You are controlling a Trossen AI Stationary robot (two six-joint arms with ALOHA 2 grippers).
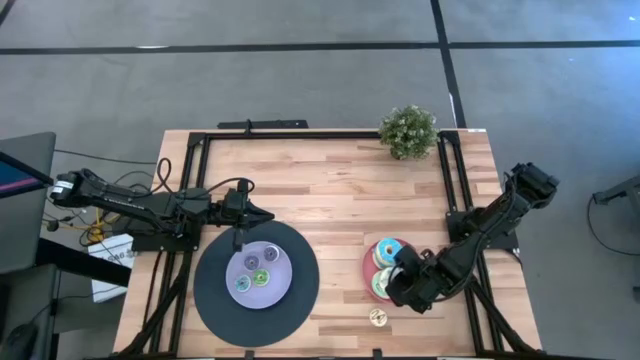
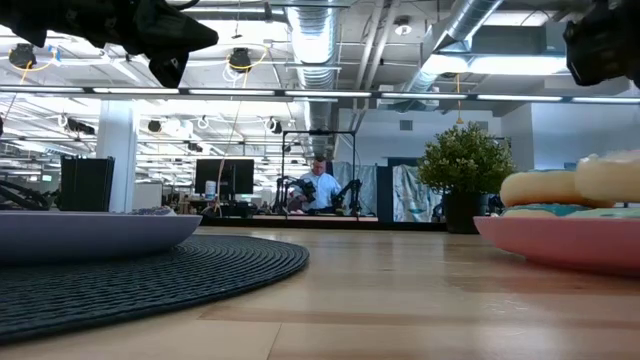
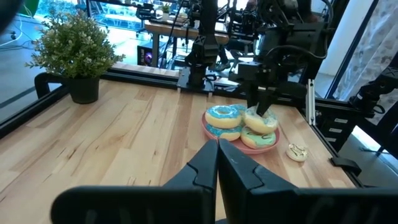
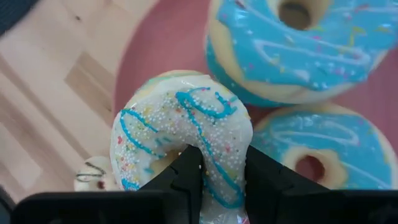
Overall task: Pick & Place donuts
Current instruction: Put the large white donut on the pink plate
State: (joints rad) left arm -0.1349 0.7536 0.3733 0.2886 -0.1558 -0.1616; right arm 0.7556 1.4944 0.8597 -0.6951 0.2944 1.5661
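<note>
Five large donuts show on a pink plate (image 1: pixel 368 265) at the right: three blue-iced ones (image 4: pixel 298 50) (image 4: pixel 323 155) and a white-iced donut (image 4: pixel 186 124) with blue drizzle, which lies over a green-iced one (image 3: pixel 258 139). My right gripper (image 4: pixel 221 171) (image 1: pixel 400 272) points steeply down, shut on the white donut. Several coin-sized donuts (image 1: pixel 255 272) lie on a lavender plate (image 1: pixel 283 268), which sits on a black disc (image 1: pixel 215 300) at the left. My left gripper (image 3: pixel 217 165) (image 1: pixel 245 212) hovers shut and level at the disc's far edge, holding nothing. My right gripper pinches the white donut's ring (image 4: pixel 217 146) between its two fingers, one finger (image 4: pixel 189 171) in the hole and the other (image 4: pixel 264 177) outside the ring. The fingers come from above, slanting down. The donut sits tilted above the green one; whether it is clear of it I cannot tell.
A small cream-coloured piece (image 1: pixel 377 317) lies on the wood just near of the pink plate. A potted plant (image 1: pixel 408 132) stands at the far edge. Black rails (image 1: pixel 445 170) frame the table's sides. Bare wood lies between the two plates.
</note>
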